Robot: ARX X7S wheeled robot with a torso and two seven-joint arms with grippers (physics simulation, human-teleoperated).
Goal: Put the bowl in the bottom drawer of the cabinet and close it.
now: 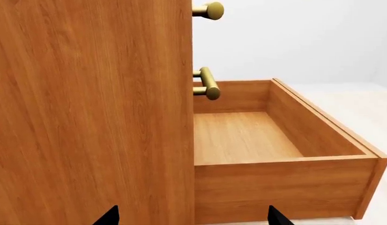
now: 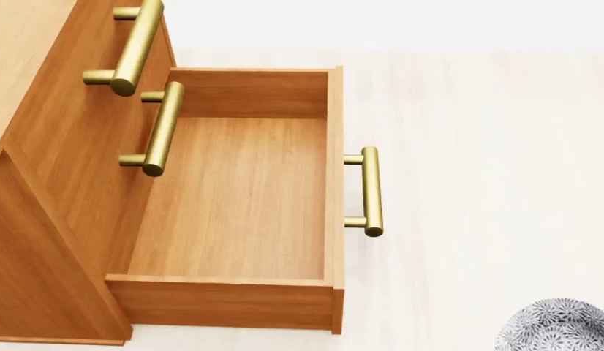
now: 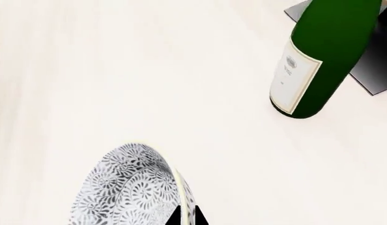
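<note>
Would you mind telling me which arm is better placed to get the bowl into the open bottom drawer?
The right. Its wrist view shows the bowl right at its jaws, apparently gripped at the rim. The left arm's camera faces the cabinet side and the empty bottom drawer, with no bowl near it.

We see a pale cream floor point(image 2: 497, 146) with faint lighter streaks, evenly lit, with no hard shadows. Behind it rises a plain, bare white wall point(image 1: 306, 42). In the right wrist view, a dark flat base point(image 3: 375, 70) lies on the floor at 2 o'clock.
</note>
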